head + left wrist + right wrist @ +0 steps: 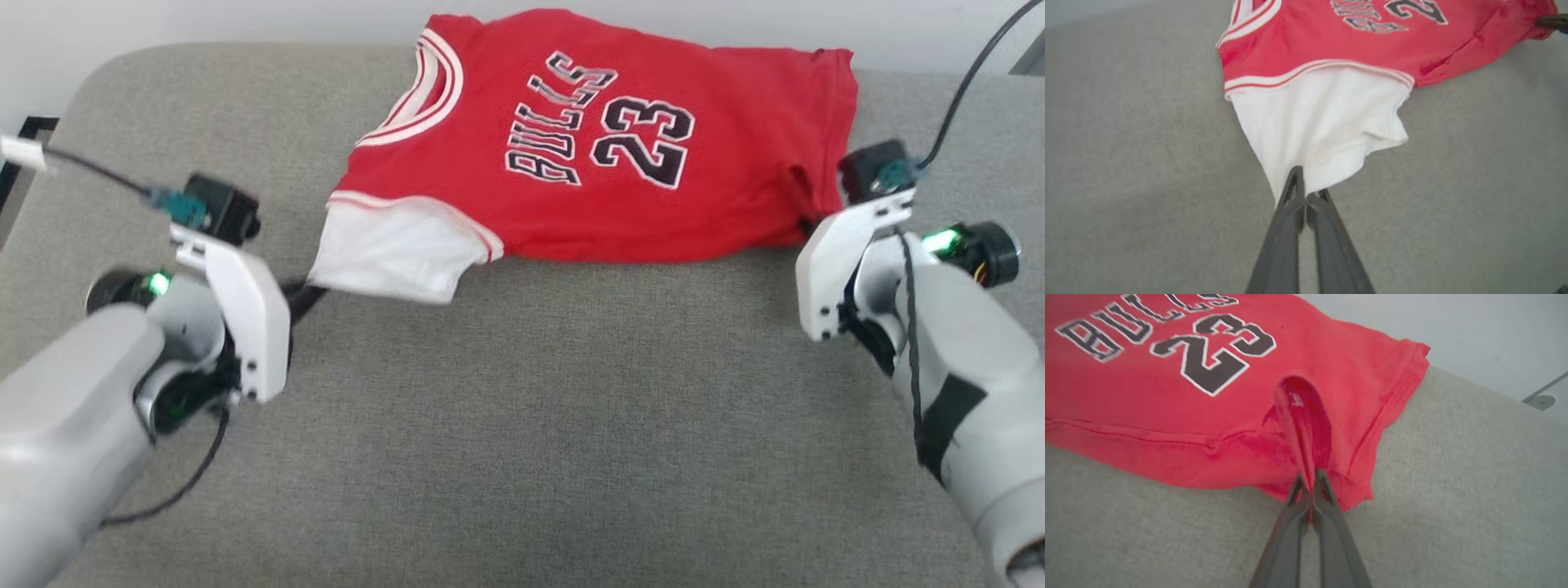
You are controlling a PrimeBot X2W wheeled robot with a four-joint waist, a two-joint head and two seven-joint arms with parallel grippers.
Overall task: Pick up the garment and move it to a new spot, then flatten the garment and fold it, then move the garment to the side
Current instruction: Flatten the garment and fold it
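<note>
A: Surface noted: grey woven cushion [522,425]; far-left corner rounded; texture even in both wrist views.
B: Behind it: pale wall [204,20], meeting the cushion's far edge; a black frame [37,127] at the left margin, partly cut off.
A: Right wrist view, upper right: small pale round fitting [1540,401] with a thin rod rising from it; identity cannot be told.
B: Head view, top right: dark edge [1030,64]; too little to identify.

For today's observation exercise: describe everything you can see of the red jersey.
The red jersey is soft knit cloth with a white sleeve, striped seams and neckline, and black white-edged "BULLS 23". It lies chest-up, rumpled, on the grey cushion. The left gripper pinches the sleeve's edge; the right gripper pinches a raised fold near the hem.
</note>
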